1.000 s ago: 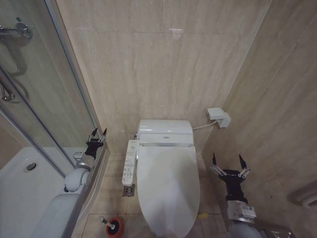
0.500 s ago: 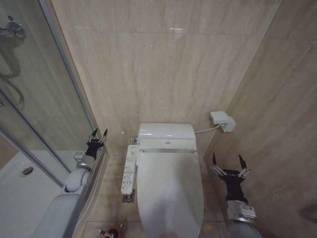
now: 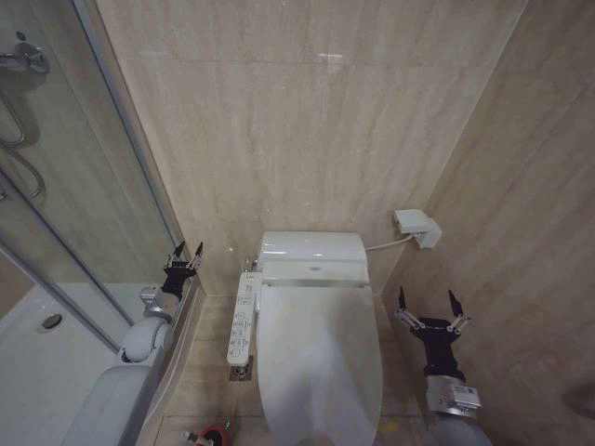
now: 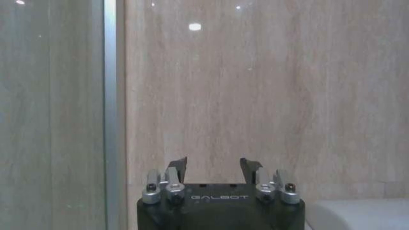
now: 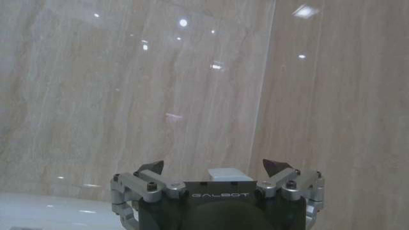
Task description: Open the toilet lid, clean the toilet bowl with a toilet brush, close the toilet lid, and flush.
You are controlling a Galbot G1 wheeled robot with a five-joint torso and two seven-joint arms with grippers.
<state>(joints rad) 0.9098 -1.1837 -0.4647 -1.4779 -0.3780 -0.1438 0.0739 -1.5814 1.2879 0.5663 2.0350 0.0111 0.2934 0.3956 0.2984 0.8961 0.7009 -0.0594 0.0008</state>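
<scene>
The toilet lid [image 3: 321, 358] lies flat and closed over the toilet bowl, which is hidden beneath it. The toilet brush [image 3: 193, 435] sits in its red holder [image 3: 216, 436] on the floor at the bottom edge of the head view, left of the toilet. My left gripper [image 3: 187, 251] hangs open beside the shower glass, left of the toilet and apart from it; it appears as the left gripper [image 4: 214, 165] facing the wall. My right gripper [image 3: 427, 299] is open in the air right of the toilet, seen as the right gripper [image 5: 215, 167] facing the corner. Both hold nothing.
A side control panel [image 3: 241, 318] juts from the seat's left. The glass shower partition [image 3: 102, 177] and white shower tray [image 3: 37, 362] lie on the left. A white wall box [image 3: 416, 227] with a cable is mounted right of the tank [image 3: 311, 248]. Tiled walls close in behind and on the right.
My base rolled forward over the second, so the toilet and brush holder slid lower in the picture. Both arms kept their poses, with the grippers still open.
</scene>
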